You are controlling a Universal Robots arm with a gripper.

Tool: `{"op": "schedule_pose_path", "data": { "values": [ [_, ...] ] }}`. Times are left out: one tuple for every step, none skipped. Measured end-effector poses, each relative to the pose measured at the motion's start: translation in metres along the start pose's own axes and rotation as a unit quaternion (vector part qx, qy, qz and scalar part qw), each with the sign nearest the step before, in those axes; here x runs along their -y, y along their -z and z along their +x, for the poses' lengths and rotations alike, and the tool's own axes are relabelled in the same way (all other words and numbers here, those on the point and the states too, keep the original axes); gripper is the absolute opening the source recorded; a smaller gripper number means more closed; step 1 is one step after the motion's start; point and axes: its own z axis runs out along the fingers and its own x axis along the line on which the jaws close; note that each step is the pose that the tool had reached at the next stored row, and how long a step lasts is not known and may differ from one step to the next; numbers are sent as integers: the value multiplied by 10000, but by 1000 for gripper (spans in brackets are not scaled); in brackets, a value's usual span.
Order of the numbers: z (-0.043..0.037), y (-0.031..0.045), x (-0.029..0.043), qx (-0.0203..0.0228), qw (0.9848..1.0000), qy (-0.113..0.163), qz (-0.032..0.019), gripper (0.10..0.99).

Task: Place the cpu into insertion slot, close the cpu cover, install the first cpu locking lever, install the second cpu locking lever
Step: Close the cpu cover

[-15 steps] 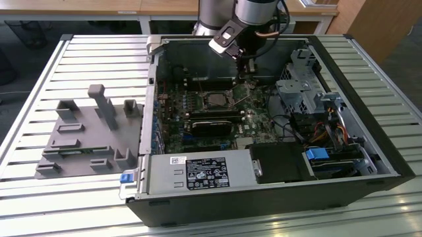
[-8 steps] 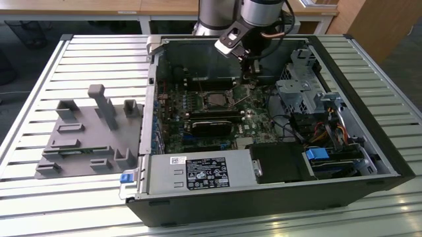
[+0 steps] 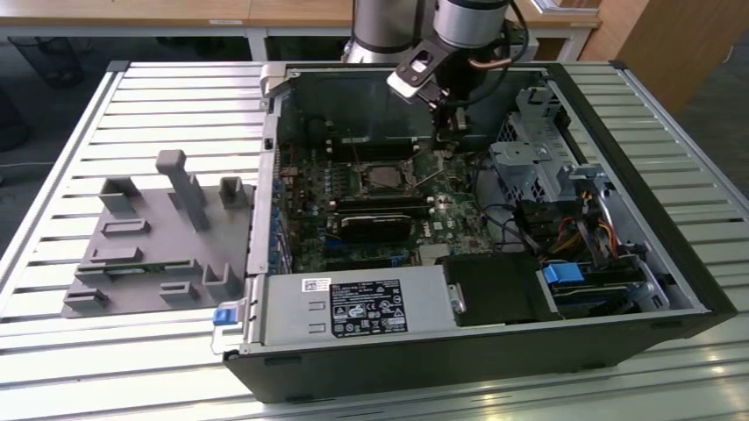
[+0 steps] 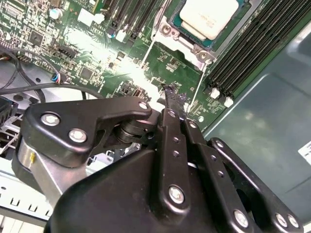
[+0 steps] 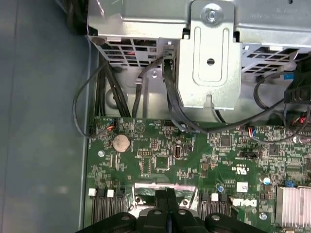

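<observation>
Hangs low over the motherboard [image 4: 170, 63] just beside the seated cpu [image 4: 210, 17], jaws pressed together, seemingly empty, likely narrowed for lever-pushing.

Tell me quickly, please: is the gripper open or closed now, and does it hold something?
Gripper: closed, nothing visibly held, tips close to the motherboard.

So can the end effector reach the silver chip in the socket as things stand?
Probably yes. The end effector hangs over the green board close beside the chip, which lies face up, with only low board parts between them.
</observation>
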Motion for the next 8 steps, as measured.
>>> {"op": "schedule_pose_path", "data": {
  "values": [
    [1, -4, -12, 0, 10000, 0, 0, 106],
    [2, -9, -24, 0, 10000, 0, 0, 106],
    [4, -12, -38, 1, 10000, 0, 0, 106],
    [6, -18, -56, 0, 10000, 0, 0, 106],
    [7, -21, -73, 1, 10000, 0, 0, 106],
    [10, -25, -89, 0, 10000, 0, 0, 106],
    [13, -29, -103, 1, 10000, 0, 0, 106],
    [17, -33, -115, 1, 10000, 0, 0, 106]
  ]
}}
